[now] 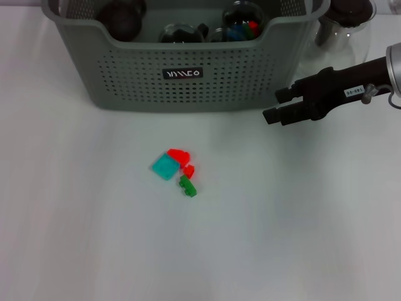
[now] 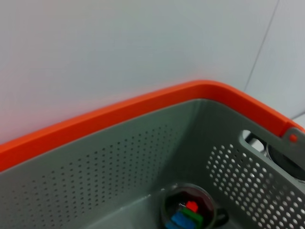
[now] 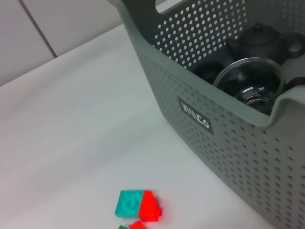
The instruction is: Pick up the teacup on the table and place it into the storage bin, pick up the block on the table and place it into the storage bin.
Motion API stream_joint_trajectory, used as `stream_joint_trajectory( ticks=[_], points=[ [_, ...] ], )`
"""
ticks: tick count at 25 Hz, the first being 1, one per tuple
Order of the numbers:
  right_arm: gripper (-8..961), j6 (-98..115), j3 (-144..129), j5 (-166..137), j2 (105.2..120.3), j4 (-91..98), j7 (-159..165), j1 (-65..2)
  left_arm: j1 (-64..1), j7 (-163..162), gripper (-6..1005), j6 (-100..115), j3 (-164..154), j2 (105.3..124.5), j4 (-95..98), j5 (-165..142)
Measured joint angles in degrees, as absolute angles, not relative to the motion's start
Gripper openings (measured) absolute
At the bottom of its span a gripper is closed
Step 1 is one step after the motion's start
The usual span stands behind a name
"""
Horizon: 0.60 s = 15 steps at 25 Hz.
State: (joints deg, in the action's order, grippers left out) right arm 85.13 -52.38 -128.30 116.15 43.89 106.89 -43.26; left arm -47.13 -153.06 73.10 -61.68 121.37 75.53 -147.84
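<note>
Table (image 1: 301, 238), white. Storage bin (image 1: 188, 75) at 12 o'clock — teaware already inside. Right gripper (image 1: 277, 105) at 2 o'clock, released, holding nothing. Blocks (image 1: 175, 168) lay at centre; block step in hand — next move: descend toward 8 o'clock, grasp one.

A plain white worktop (image 1: 282, 238) filled the head view from edge to edge, matte and evenly lit, with only soft, faint shadows. Beyond its far edge, the right wrist view showed a pale wall (image 3: 62, 24) divided by a dark diagonal seam. The left wrist view showed another pale wall (image 2: 119, 43) with a thin seam.
</note>
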Motion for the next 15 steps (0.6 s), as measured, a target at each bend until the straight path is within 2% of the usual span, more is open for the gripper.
stream_joint_trajectory(
  ticks=[3,11,15],
  points=[
    [695,85.6,-52.4,-128.5,115.98,43.9,105.9,-43.3,-47.1,-153.9,402,71.8,-61.7,121.41,74.6,-148.1],
    [814,86.0,-52.4,-128.8,114.96,43.9,104.9,-42.9,-46.0,-155.8,739,70.6,-60.9,121.87,74.7,-147.3],
    [870,87.0,-52.4,-129.7,114.91,43.9,103.6,-42.3,-44.3,-154.9,835,72.2,-61.2,122.55,77.8,-144.7]
  ],
)
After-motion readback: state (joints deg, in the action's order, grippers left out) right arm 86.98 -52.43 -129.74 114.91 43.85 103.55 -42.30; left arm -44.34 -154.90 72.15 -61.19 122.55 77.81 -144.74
